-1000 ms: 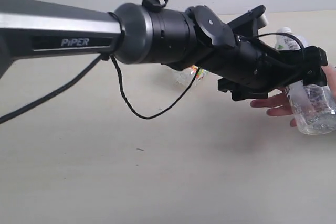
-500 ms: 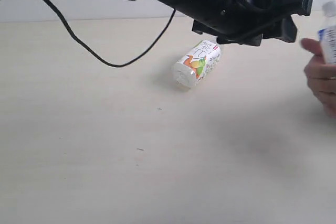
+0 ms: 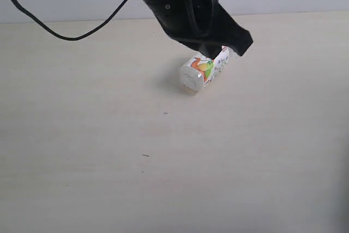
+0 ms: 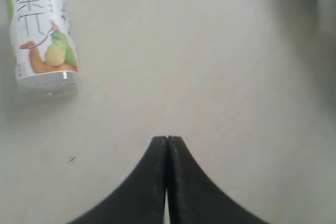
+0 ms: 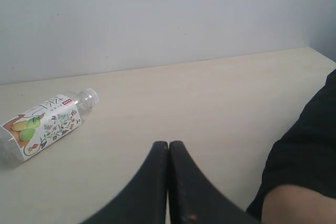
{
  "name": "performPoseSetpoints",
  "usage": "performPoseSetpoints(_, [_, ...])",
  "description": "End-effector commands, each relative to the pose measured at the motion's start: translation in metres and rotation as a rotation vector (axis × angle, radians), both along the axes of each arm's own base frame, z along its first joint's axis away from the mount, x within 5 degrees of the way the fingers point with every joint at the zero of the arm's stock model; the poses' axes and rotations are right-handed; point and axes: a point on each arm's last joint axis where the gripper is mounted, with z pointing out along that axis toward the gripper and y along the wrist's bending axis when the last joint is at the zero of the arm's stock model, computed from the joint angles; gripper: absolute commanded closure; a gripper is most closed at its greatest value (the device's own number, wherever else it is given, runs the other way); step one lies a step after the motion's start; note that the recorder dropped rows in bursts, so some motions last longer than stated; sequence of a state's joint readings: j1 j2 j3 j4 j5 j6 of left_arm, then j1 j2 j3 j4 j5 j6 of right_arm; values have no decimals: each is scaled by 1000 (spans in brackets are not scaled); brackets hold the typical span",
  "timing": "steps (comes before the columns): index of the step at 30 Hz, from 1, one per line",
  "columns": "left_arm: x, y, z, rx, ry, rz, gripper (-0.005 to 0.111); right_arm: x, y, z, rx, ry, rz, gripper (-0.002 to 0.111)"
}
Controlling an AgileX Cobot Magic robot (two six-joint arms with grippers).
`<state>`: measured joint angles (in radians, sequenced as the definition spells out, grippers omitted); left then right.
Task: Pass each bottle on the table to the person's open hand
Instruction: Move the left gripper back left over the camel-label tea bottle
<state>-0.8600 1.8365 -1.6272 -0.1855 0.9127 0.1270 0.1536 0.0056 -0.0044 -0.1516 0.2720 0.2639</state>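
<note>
One bottle with a white fruit label (image 3: 204, 69) lies on its side on the pale table (image 3: 163, 162), its cap end partly under my black left arm (image 3: 185, 4). In the left wrist view this bottle (image 4: 44, 38) lies well off to one side of my left gripper (image 4: 167, 139), which is shut and empty above bare table. My right gripper (image 5: 168, 143) is also shut on nothing, with the same bottle (image 5: 44, 124) far from it. The other bottles are out of view. The person's open hand does not show. Only a dark sleeve (image 5: 307, 150) and a patch of skin (image 5: 299, 205) appear.
A plain pale wall (image 5: 157, 19) runs along the far edge of the table. Two tiny dark specks (image 3: 165, 113) mark the wood in front of the bottle. The person's sleeve sits at the edge of the right wrist view.
The left arm has swung back from the right side and now hangs over the fruit-label bottle. The person's hand, holding a clear bottle, has gone from the exterior view.
</note>
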Motion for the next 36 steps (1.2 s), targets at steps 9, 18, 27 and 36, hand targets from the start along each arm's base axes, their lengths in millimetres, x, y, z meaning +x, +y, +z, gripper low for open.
performPoseSetpoints(9, [12,37,-8,101,-49,75,105,0,0,0,-2,-10,4,108])
performPoseSetpoints(18, [17,63,4,54,-104,131,105,0,0,0,-2,-10,4,108])
performPoseSetpoints(27, [18,63,8,12,-145,140,105,0,0,0,-2,-10,4,108])
performPoseSetpoints(36, [17,64,7,31,-145,118,105,0,0,0,-2,-10,4,108])
